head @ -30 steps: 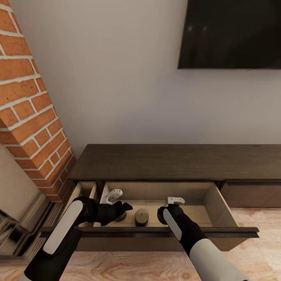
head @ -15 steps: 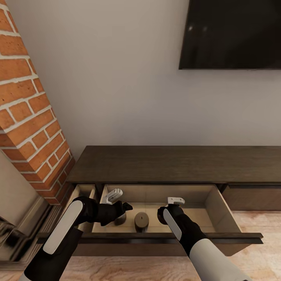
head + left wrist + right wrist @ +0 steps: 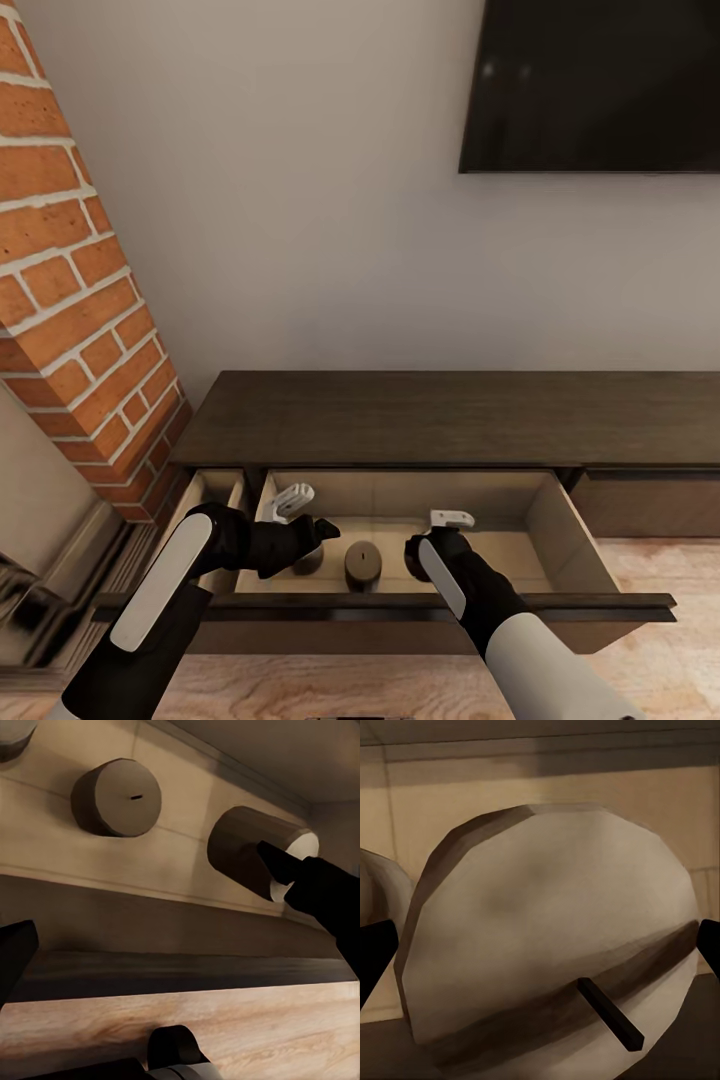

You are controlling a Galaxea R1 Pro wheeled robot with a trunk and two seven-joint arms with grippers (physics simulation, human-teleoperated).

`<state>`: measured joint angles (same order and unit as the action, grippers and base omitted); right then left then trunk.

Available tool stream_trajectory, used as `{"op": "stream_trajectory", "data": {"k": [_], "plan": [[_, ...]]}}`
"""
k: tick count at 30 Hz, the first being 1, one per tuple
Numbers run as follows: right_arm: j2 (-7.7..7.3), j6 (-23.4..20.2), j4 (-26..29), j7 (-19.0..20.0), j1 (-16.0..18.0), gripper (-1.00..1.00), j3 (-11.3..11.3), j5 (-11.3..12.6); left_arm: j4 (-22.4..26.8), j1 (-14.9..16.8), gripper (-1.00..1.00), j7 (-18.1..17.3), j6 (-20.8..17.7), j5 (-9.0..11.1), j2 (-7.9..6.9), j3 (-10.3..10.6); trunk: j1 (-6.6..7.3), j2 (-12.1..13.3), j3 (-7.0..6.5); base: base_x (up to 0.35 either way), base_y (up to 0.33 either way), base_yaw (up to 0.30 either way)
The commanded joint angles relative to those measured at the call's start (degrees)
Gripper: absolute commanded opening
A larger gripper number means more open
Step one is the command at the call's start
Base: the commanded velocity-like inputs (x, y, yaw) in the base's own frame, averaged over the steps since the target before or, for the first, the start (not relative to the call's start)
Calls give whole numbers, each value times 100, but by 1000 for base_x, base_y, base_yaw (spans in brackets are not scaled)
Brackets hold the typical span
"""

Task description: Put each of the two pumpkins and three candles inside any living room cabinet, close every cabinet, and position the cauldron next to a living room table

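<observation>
The low dark-brown cabinet (image 3: 450,415) has its left drawer (image 3: 400,603) pulled out, and both arms reach down into it. One beige candle (image 3: 362,560) stands upright on the drawer floor between my grippers. A second candle (image 3: 240,847) stands just past the left gripper (image 3: 322,530), which is open, with one fingertip (image 3: 300,874) in front of it. The right gripper (image 3: 415,548) is open, straddling a third candle (image 3: 547,937) whose wick points up at the wrist camera. Its fingertips (image 3: 375,952) sit just off the candle's sides. Pumpkins, cauldron and table are out of view.
A brick fireplace column (image 3: 70,300) rises at the left beside the cabinet. A dark TV (image 3: 590,85) hangs on the wall above. The cabinet's right front (image 3: 650,505) is closed. Light wood floor (image 3: 660,570) lies in front of the drawer.
The head view has shifted slightly. Both arms and the candles keep their places in the drawer.
</observation>
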<state>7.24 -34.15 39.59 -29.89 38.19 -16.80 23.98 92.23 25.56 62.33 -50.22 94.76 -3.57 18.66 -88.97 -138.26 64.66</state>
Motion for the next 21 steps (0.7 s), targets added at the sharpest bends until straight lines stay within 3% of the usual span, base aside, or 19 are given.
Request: {"op": "stream_trajectory", "data": {"k": [1,14,21], "plan": [[-4,-7,-7,-52,4,-100,-25,57,6,5,100,60,-5,51,-3,5,1,-2,5,0,0,0],[-4,-4,-29,-52,4,-100,-25,54,-1,6,100,61,-5,51,-3,6,1,-2,5,35,0,0],[-4,-4,-30,-52,4,-100,-25,54,0,7,100,63,-5,51,-3,11,1,-2,5,157,0,0]]}}
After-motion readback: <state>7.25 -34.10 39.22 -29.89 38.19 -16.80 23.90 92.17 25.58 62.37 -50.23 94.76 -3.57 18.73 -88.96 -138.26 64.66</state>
